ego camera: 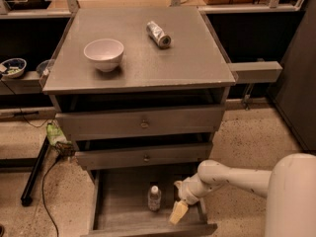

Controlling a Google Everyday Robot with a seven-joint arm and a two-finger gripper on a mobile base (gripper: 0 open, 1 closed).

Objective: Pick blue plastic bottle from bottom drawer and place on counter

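Grey cabinet (98, 125), bottom drawer (118, 204) pulled out: gripper (178, 213) hangs just beside the upright blue plastic bottle (154, 198), apart; released, wide open; label unreadable.

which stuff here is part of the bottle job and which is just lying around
Job: blue plastic bottle, upright in the bottom drawer; counter; gripper, in the drawer beside the bottle.
Lying about: white bowl, silver can, on the counter.

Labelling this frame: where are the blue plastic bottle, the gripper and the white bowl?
blue plastic bottle (154, 199): camera view, its body.
gripper (177, 213): camera view, its tip, right of bottle.
white bowl (103, 48): camera view, its bare inside.
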